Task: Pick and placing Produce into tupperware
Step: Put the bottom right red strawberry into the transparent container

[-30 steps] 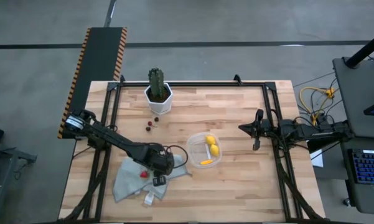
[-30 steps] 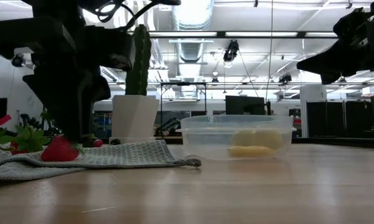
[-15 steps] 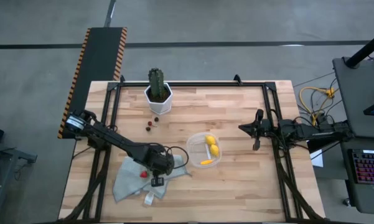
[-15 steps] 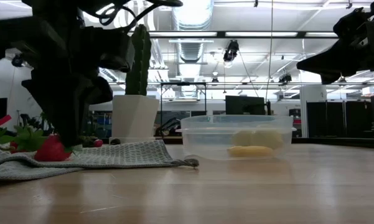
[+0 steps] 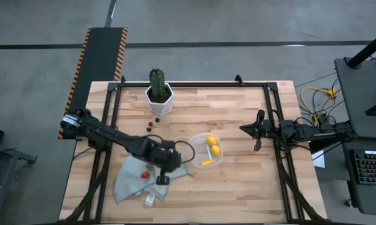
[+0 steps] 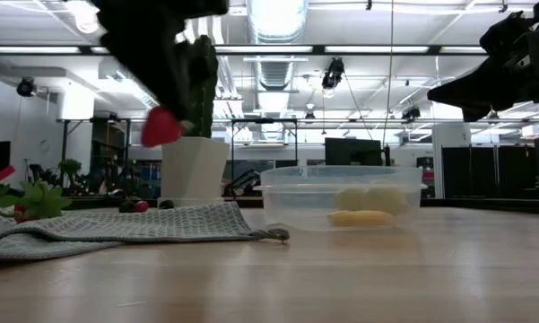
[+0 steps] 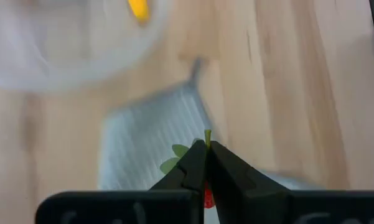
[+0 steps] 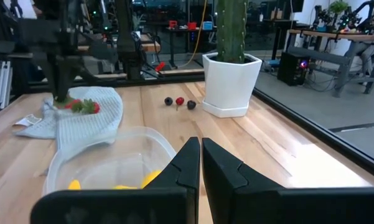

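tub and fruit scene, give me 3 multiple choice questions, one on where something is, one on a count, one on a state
1. Where is the cactus?
A. in the tub
B. in a white pot near the table's far edge
C. on the cloth

2. How many small berries lie on the wood beside the white pot?
A. three
B. one
C. six

3. What is the left gripper doing?
A. open above the tub
B. shut on nothing
C. shut on a strawberry, lifted off the cloth

Answers: 1 B, the high view shows it there. 2 A, the right wrist view shows three. 3 C, the low view shows the strawberry in the air.
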Motion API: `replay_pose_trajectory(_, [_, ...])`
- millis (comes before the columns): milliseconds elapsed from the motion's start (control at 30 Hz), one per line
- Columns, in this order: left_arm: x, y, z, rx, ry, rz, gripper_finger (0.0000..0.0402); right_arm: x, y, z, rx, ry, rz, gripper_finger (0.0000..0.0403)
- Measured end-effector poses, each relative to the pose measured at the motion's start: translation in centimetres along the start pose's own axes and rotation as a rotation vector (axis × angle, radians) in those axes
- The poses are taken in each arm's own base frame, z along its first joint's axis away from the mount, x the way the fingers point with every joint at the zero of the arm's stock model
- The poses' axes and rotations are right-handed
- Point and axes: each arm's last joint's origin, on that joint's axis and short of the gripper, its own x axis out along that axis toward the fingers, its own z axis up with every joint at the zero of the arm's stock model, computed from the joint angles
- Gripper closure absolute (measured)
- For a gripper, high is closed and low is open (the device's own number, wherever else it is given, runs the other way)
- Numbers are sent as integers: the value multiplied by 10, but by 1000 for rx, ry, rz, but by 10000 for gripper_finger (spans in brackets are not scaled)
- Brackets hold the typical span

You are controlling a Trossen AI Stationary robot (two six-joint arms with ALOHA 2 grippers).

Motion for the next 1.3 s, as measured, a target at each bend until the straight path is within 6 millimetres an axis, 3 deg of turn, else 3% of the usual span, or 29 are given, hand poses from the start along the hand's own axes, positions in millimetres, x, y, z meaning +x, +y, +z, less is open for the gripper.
replay_pose_trajectory(333, [-13, 42, 39, 194, -178, 67, 401, 0, 0, 0, 18, 2, 0, 394])
replay_pose_trajectory(467, [-10, 57, 50, 251, -237, 73, 402, 0, 0, 0, 17, 3, 0, 394])
replay_pose_trajectory(900, [46, 102, 53, 277, -169, 97, 402, 0, 0, 0, 16, 6, 0, 394])
replay_pose_trajectory(1300, [76, 110, 46, 286, -101, 77, 402, 0, 0, 0, 13, 5, -1, 394])
